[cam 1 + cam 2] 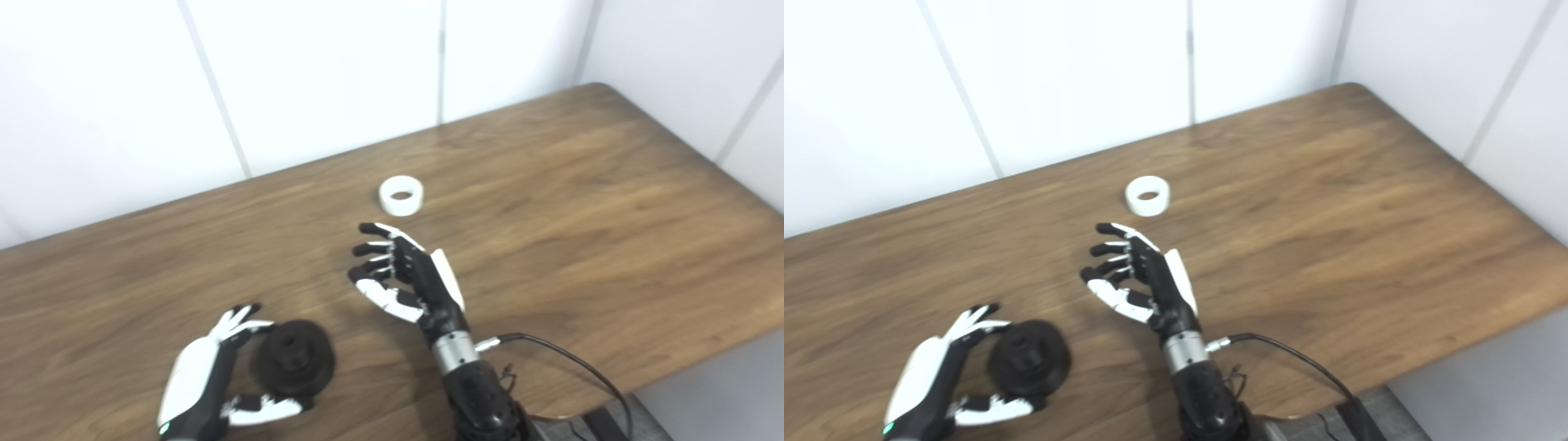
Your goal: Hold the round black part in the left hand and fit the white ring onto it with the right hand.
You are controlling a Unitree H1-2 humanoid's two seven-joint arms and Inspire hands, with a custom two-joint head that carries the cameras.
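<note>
at the near left of the wooden table (pixel 612 202) you see your left hand (pixel 202 373) cupped around the round black part (pixel 295 357). the fingers (pixel 239 318) curl over the part's far left rim and the thumb (pixel 269 409) reaches along its near edge, so the hand brackets the part from two sides. the part looks to be resting flat on the table, its raised hub facing up, and you cannot tell how firmly the hand presses on it.

moving right, your right hand (pixel 1142 278) sits near the middle of the table, with its arm coming up from the near edge. it holds nothing: the fingers (pixel 1111 248) are spread apart and point to the left, lightly bent, and the thumb (pixel 1118 301) lies below them on the near side. a black cable (pixel 1298 361) runs from the wrist off to the near right.

just beyond the right hand's fingertips, farther from you and a little to the right, the white ring (pixel 401 195) lies flat on the table with its opening upward. it is apart from both hands and well apart from the round black part. white wall panels (pixel 318 67) stand behind the table's far edge.
</note>
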